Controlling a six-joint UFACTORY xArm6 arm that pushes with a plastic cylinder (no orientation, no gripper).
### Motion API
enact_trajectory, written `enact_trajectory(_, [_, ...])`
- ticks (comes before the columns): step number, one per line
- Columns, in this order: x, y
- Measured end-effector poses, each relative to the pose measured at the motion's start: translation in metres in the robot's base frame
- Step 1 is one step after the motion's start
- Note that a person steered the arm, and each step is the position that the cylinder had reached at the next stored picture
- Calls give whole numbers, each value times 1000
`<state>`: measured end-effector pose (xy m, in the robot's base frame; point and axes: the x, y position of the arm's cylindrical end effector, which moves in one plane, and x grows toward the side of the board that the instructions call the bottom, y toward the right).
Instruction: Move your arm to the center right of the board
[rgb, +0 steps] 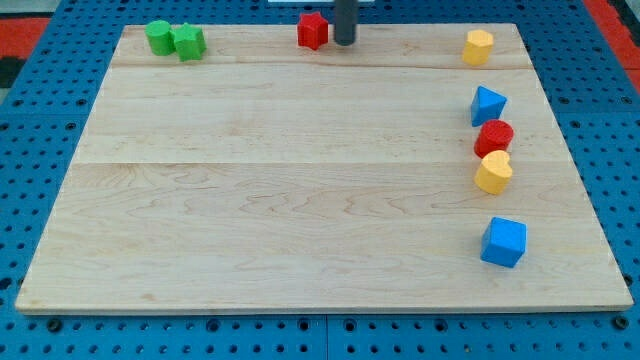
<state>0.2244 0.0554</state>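
My tip (345, 42) rests at the view's top middle of the wooden board (300, 180), just right of a red star-like block (313, 30). At the view's right, a blue triangular block (488, 104), a red cylinder (494, 136) and a yellow heart-like block (493, 172) stand in a close column, the red one touching both neighbours. A blue cube (503, 242) lies lower right. A yellow block (478, 46) sits at the top right. My tip is far left and above the right-hand column.
Two green blocks (158, 36) (188, 42) touch each other at the view's top left corner. A blue pegboard (620, 120) surrounds the board on all sides.
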Motion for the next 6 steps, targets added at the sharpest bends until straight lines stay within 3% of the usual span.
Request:
enact_trajectory(4, [116, 201])
enact_trajectory(6, [200, 200])
